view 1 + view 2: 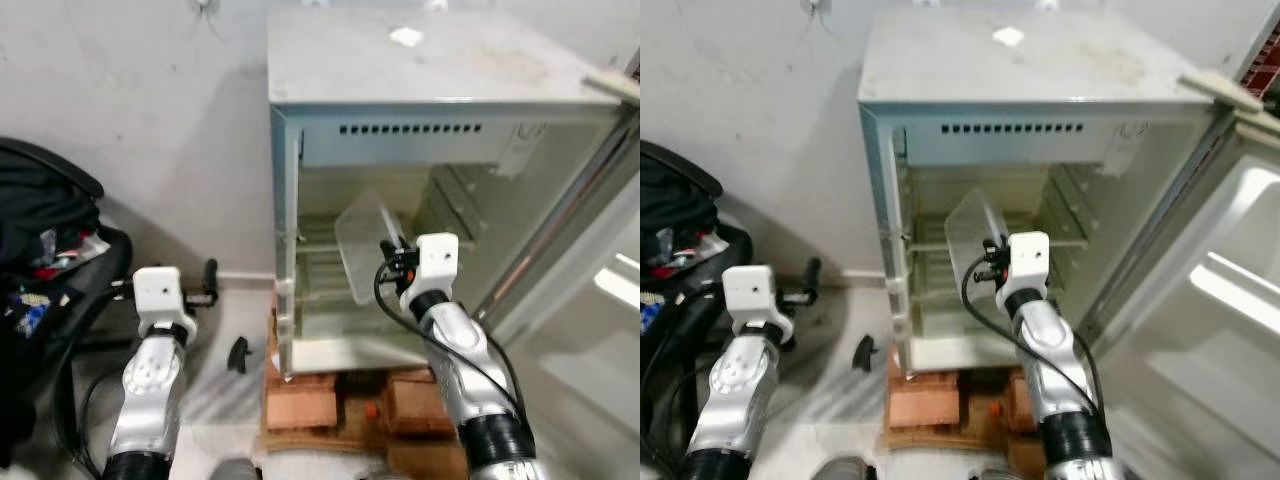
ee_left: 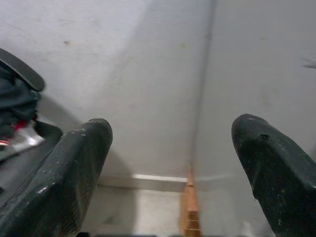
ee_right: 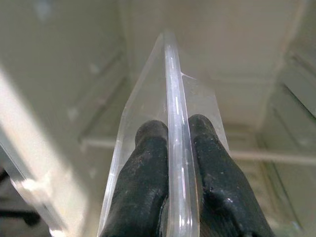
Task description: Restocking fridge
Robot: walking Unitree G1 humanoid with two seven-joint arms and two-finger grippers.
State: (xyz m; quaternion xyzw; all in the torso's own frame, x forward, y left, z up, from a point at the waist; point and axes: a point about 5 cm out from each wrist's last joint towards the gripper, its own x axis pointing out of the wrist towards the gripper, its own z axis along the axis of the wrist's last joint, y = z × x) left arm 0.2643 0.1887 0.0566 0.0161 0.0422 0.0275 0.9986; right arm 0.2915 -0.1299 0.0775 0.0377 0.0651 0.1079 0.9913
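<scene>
One small white-grey fridge (image 1: 420, 70) stands against a pale wall, raised on a low stack of reddish bricks (image 1: 300, 405). Its one door (image 1: 1210, 340) is swung wide open on the robot's right. A single small white scrap (image 1: 406, 37) lies on the fridge's flat top.

The right gripper (image 3: 178, 148) is inside the open fridge cavity, at about mid height. Its two black fingers (image 3: 145, 187) are pinching the edge of one clear plastic container, one finger on each face. In the right wrist view the container's rim runs straight up between the two fingers. From the head views the container stands tilted, on edge rather than lying flat, in the left-to-middle part of the cavity. Behind it, one pale shelf (image 1: 930, 243) crosses the fridge interior, and moulded ledges (image 1: 455, 205) step down the right inner wall.

The left gripper (image 2: 173, 163) hangs low beside the fridge's left side, facing the wall. Its two fingers (image 2: 74, 168) are spread wide apart with nothing between them.

On a black chair to the robot's left sits a heap of black bags or clothing (image 1: 40, 240). One small black object (image 1: 238, 352) lies on the pale floor (image 1: 220, 385) near the fridge's lower left corner; I cannot tell what it is.
</scene>
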